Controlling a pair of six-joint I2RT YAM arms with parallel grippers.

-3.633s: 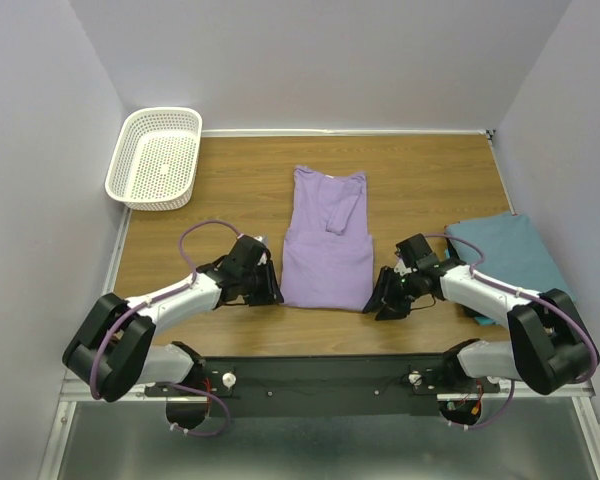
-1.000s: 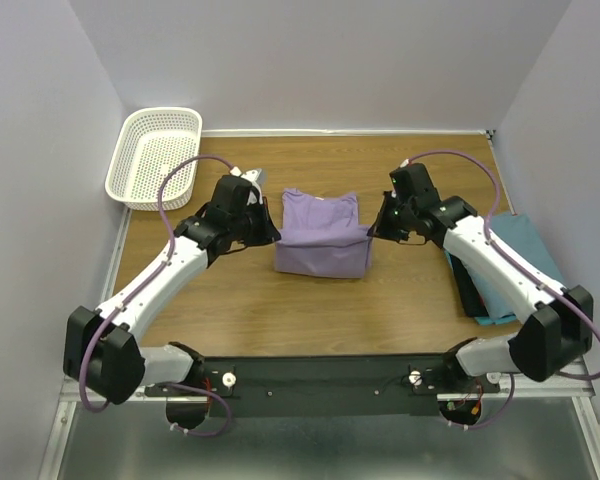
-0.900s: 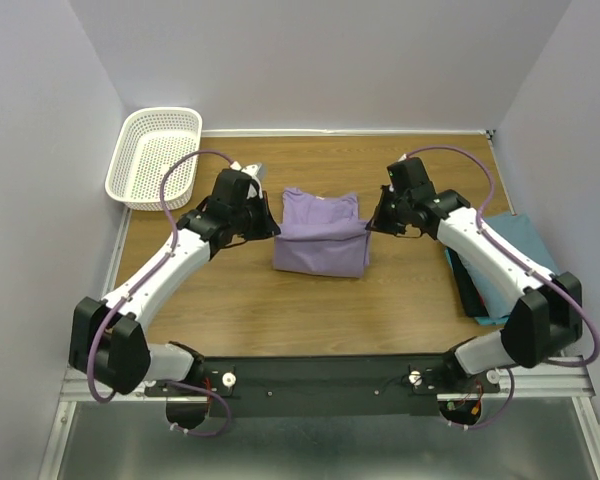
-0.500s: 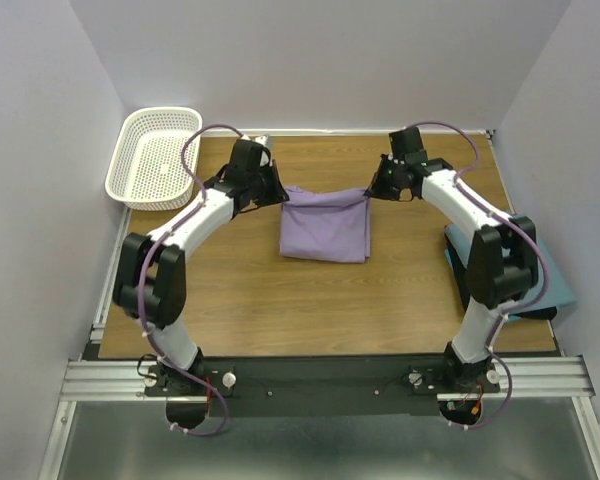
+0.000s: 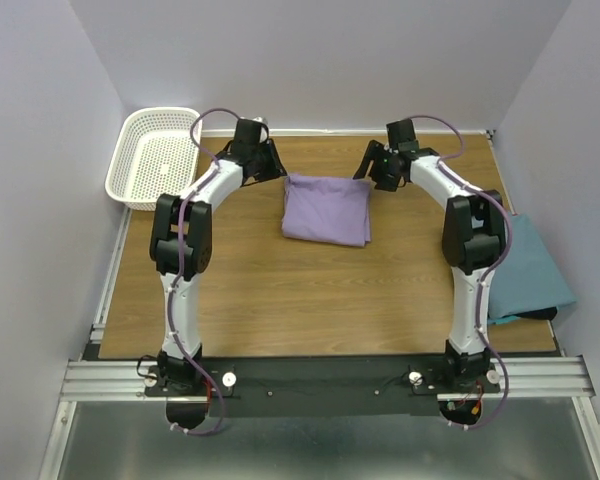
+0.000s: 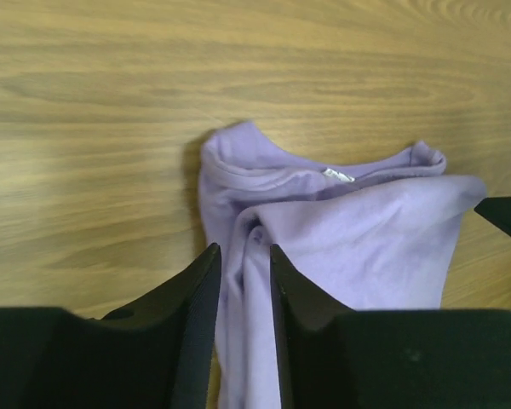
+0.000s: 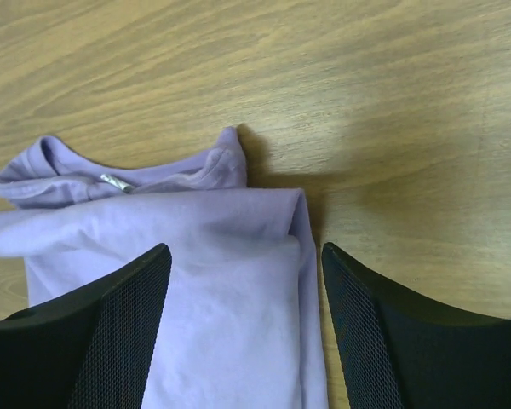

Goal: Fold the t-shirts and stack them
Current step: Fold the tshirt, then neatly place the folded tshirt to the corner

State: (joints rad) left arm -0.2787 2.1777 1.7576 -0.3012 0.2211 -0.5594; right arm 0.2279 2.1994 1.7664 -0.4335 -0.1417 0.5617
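The lavender t-shirt lies folded in half mid-table, its collar at the far edge. My left gripper hangs over the shirt's far left corner and my right gripper over its far right corner. In the left wrist view the left gripper is open a little, and a fold of the lavender shirt lies loose in the gap. In the right wrist view the right gripper is wide open above the lavender shirt, gripping nothing. The teal t-shirt lies at the table's right edge.
A white mesh basket stands at the far left corner. Both arms stretch out to the back of the table. The back wall is close behind the grippers.
Both grippers carried the shirt's near edge away from the bases to the collar, folding it in half. Both jaws have then opened and let the cloth go.
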